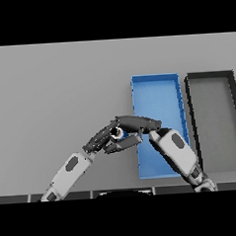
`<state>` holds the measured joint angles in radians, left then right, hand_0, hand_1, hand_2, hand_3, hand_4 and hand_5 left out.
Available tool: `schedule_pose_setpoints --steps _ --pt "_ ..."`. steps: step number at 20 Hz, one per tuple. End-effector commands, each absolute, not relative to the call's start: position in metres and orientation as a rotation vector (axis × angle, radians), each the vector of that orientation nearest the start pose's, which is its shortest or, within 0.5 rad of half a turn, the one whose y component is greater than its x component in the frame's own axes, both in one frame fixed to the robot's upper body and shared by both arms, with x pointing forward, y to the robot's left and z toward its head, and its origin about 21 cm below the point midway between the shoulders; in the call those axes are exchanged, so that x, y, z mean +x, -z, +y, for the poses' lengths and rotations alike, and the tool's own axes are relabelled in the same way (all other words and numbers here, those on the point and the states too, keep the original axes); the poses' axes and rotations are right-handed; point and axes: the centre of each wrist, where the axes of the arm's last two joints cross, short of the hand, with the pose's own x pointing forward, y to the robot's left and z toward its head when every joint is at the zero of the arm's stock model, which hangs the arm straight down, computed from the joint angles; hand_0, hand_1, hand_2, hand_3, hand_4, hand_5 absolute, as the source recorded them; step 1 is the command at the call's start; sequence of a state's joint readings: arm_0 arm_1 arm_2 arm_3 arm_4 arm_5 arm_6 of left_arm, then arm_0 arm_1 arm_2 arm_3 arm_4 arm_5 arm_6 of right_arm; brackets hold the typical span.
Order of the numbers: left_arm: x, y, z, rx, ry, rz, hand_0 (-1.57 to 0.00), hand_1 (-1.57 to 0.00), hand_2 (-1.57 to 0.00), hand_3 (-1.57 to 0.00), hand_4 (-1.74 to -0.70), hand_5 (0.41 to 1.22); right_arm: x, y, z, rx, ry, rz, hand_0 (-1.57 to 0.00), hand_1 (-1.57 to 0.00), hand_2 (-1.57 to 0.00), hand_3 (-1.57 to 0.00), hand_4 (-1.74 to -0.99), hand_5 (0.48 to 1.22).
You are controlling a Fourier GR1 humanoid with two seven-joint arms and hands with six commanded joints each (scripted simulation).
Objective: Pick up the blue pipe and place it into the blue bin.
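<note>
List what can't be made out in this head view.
- Blue pipe: only a small pale-blue bit shows, hidden by the fingers of both hands.
- Right hand: grasp unclear, overlapped by left hand.
- Blue bin: near part covered by the right arm.
- Dark bin: near left corner covered by the right arm.

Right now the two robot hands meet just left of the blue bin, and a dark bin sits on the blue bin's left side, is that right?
Not quite. The dark bin sits on the right side of the blue bin, not its left, as the head view shows. The rest holds: the left robot hand and the right robot hand meet near the blue bin's left edge.
</note>
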<state>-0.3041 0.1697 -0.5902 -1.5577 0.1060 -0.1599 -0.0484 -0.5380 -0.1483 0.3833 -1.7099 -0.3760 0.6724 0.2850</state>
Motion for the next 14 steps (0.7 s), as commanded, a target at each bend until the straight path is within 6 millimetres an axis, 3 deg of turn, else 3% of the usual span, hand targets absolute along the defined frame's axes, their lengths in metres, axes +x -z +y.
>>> schedule_pose_setpoints --steps 1,4,6,10,14 --pt "0.262 -0.048 0.106 -0.544 0.854 -1.694 -1.16 -1.08 -0.98 -1.07 -1.54 1.221 0.293 -0.158 -0.104 0.917 -1.198 -1.594 -1.54 -1.54 -1.54 -1.53 -1.483 1.179" --pt "0.272 -0.051 0.109 -0.515 1.0 -1.676 -0.59 -0.55 -0.5 -0.55 -1.22 1.221 0.29 -0.161 -0.1 0.878 -1.215 -1.582 -1.56 -1.56 -1.56 -1.55 -1.49 1.199" --pt "0.269 -0.045 0.111 -0.513 1.024 -1.676 -0.38 -0.35 -0.32 -0.35 -1.09 1.113 0.291 -0.16 -0.103 0.88 -1.232 -1.568 -1.56 -1.56 -1.56 -1.56 -1.492 1.207" --pt "0.269 -0.045 0.114 -0.444 1.037 -1.648 -0.15 -0.14 -0.13 -0.14 -0.94 0.785 0.289 -0.161 -0.101 0.941 -1.22 -1.621 -1.57 -1.57 -1.57 -1.57 -1.496 1.215" --pt "0.274 -0.044 0.113 -0.419 1.033 -1.614 -0.06 -0.06 -0.05 -0.06 -0.89 0.638 0.292 -0.161 -0.098 0.906 -1.217 -1.642 -1.57 -1.57 -1.57 -1.57 -1.493 1.219"
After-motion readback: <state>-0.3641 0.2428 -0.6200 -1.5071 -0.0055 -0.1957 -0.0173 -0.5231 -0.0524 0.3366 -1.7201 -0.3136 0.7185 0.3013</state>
